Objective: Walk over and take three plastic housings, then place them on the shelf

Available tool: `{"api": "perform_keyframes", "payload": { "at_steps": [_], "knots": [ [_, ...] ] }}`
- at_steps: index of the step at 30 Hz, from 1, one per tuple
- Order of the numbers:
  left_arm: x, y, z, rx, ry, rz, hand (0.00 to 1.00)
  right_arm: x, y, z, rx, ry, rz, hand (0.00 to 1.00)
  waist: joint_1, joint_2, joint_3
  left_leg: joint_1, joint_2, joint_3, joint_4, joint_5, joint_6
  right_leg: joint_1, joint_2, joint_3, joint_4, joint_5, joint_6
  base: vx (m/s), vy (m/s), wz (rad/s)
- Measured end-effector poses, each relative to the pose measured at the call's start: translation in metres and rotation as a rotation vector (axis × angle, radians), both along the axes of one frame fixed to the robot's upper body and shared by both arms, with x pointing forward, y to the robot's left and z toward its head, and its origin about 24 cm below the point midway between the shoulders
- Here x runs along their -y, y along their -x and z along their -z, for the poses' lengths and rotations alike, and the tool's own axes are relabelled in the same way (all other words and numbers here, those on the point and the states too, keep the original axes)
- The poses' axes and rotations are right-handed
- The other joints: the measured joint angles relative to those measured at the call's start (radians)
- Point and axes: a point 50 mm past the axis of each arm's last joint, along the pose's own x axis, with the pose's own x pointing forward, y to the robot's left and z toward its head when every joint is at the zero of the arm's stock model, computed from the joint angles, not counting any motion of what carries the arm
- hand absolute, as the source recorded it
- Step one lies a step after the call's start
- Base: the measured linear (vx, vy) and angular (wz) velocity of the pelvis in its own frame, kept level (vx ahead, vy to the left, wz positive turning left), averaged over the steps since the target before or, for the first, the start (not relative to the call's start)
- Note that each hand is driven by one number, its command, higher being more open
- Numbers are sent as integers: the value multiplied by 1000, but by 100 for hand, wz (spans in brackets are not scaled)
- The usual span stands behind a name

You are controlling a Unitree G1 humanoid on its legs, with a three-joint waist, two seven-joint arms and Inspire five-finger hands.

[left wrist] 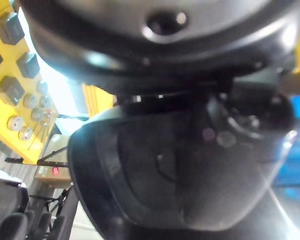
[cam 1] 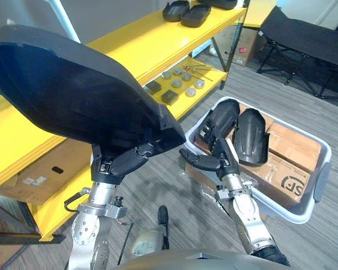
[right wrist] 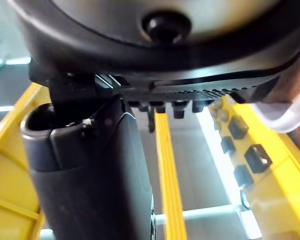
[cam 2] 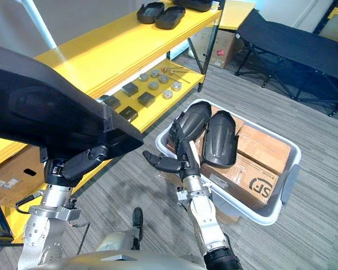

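The left robot hand, in the lower left of the frame, has its fingers curled round the lower edge of a large black plastic housing. The housing is raised so that its hollow side fills the upper left, in front of the yellow shelf. In the left wrist view the same dark shell sits right against the hand.

The right robot hand is at the centre of the frame, at the near edge of a pale grey tub on the floor. Its fingers are straight and point upward and its thumb stands out to the left, holding nothing. Whether the fingertips touch anything in the tub I cannot tell.

In the tub two more housings lie side by side on cardboard boxes – one just past the right hand's fingers, the other to its right.

At the top centre, on the shelf's upper level, rest at least three black shells. The lower level carries small round metal parts and dark blocks. A cardboard box sits under the shelf at lower left, and a black folding cot stands at upper right.
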Motion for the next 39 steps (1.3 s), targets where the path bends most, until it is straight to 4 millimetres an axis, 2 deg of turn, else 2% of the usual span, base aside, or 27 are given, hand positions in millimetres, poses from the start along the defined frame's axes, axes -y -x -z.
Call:
{"api": "perform_keyframes", "payload": {
  "at_steps": [5,7,8,9,11,12,14,15,17,20,21,22,23,24,25,26,29,30,31,32,33,34,35,36,37,38,39],
  "knots": [
    [1,2,3,-21,10,-9,0,-8,-6,-6,28,8,-48,100,26,-6,17,-5,-19,-5,11,-10,3,-19,-27,16,51,-36,8,-32,-15,7],
    [1,1,3,-22,10,-8,0,-10,-11,-11,51,6,-52,100,34,-11,46,-15,-29,-4,70,-44,5,3,-43,5,50,-47,2,-30,25,11],
    [0,1,3,-20,5,-4,0,-11,-13,-13,60,1,-45,100,42,-22,55,-38,-30,15,128,-74,13,10,-65,-10,50,-55,1,-20,69,18],
    [-2,1,2,-12,-5,-1,0,-11,-15,-16,71,-5,-31,100,53,-34,64,-92,-27,41,256,-136,48,10,-83,-15,68,-63,0,-1,79,15],
    [-7,2,2,-13,-23,-18,0,-11,-14,-15,65,-10,-14,100,56,-31,70,-139,-24,48,436,-258,49,45,-91,-21,108,-75,-18,91,115,16],
    [-11,1,3,-20,-35,-56,0,-8,-12,-13,57,-5,0,100,52,-28,72,-138,-28,36,473,-297,65,13,-121,18,241,-44,-86,158,148,35],
    [-15,1,5,-32,-62,-92,0,-6,-10,-11,52,14,13,100,39,-23,70,-128,-35,11,462,-302,72,-70,-139,80,384,40,-195,145,210,49],
    [-26,1,5,-42,-115,-157,0,-1,-8,-9,47,18,42,100,19,-23,75,-82,-44,-29,382,-298,66,-170,-121,213,527,129,-166,136,211,58],
    [-35,0,6,-56,-124,-216,0,0,-8,-11,54,9,59,100,10,-30,74,-33,-57,-68,311,-288,62,-210,-57,279,524,57,-102,165,139,51],
    [-46,-1,6,-64,-105,-313,0,5,-8,-25,117,-4,95,100,4,-5,85,63,-95,-132,185,-231,40,-266,42,309,369,-3,-106,208,121,52],
    [-46,-4,5,-61,-92,-341,0,10,-9,-32,155,-9,123,100,-4,9,83,82,-104,-164,147,-233,35,-313,92,336,315,-3,-107,180,50,77],
    [-48,-11,8,-66,-81,-365,0,15,-10,-37,181,-15,154,100,-14,17,94,90,-105,-161,159,-299,-1,-367,127,387,255,4,-102,203,36,91],
    [-49,-14,8,-68,-81,-377,0,16,-10,-39,191,-25,170,100,-25,5,97,55,-115,-132,254,-341,54,-390,110,407,227,12,-86,291,-29,91],
    [-52,-16,7,-65,-78,-401,0,22,-8,-44,216,-24,198,100,-32,25,102,56,-86,-168,355,-383,95,-415,108,441,190,35,-44,310,-60,59],
    [-53,-19,9,-73,-77,-411,0,24,-8,-42,208,-27,212,100,-24,5,117,84,-117,-185,367,-384,78,-417,89,488,178,42,-35,430,-124,77],
    [-53,-19,17,-118,-61,-427,0,31,-3,-38,188,-18,236,100,-37,9,118,122,-137,-221,359,-385,97,-417,84,541,174,56,-40,370,-120,98],
    [-54,-17,20,-134,-63,-442,0,44,0,-36,181,-2,284,100,-54,-23,95,157,-181,-328,341,-416,82,-420,68,525,167,58,-39,281,-135,109],
    [-54,-16,20,-137,-60,-450,0,49,-1,-38,189,6,295,100,-51,-30,87,155,-184,-347,346,-433,80,-407,72,498,135,67,-55,286,-188,85],
    [-58,-13,21,-146,-61,-463,0,50,-2,-39,197,9,298,100,-44,-42,79,150,-181,-332,354,-472,79,-378,72,474,92,99,-93,266,-216,73],
    [-59,-10,25,-165,-54,-478,0,53,-4,-42,209,13,294,100,-45,-33,78,141,-120,-232,394,-522,59,-343,75,444,55,191,-73,335,-250,70],
    [-57,-8,29,-189,-36,-480,0,58,-5,-45,217,30,291,100,-39,-4,71,129,-77,-179,445,-518,38,-313,97,416,39,188,-81,302,-190,61],
    [-56,-7,31,-197,-29,-479,0,60,-5,-46,220,40,292,100,-38,3,74,114,-68,-166,495,-514,22,-293,103,406,27,185,-82,320,-142,51],
    [-53,-7,33,-213,-19,-470,0,66,-5,-47,224,69,291,100,-37,19,82,71,-57,-137,653,-502,-3,-229,109,382,-12,182,-86,325,-74,44],
    [-52,-7,34,-220,-10,-462,0,70,-7,-50,235,99,286,100,-36,17,101,1,-46,-88,840,-454,-51,-147,94,375,-55,177,-85,307,-63,27],
    [-51,-6,35,-223,-10,-457,0,72,-7,-52,243,110,284,100,-26,11,103,-19,-35,-54,870,-471,-32,-125,81,377,-71,177,-85,288,-14,-2],
    [-51,-7,33,-211,-16,-441,0,75,-11,-60,285,125,295,100,-23,18,92,-42,-10,-29,781,-508,-20,-115,60,382,-83,178,-84,298,22,-14],
    [-48,-8,30,-192,-20,-417,0,80,-14,-70,342,124,316,100,-32,29,91,-55,35,-38,612,-485,-46,-116,55,381,-83,178,-84,294,69,-7]
  ]
}}
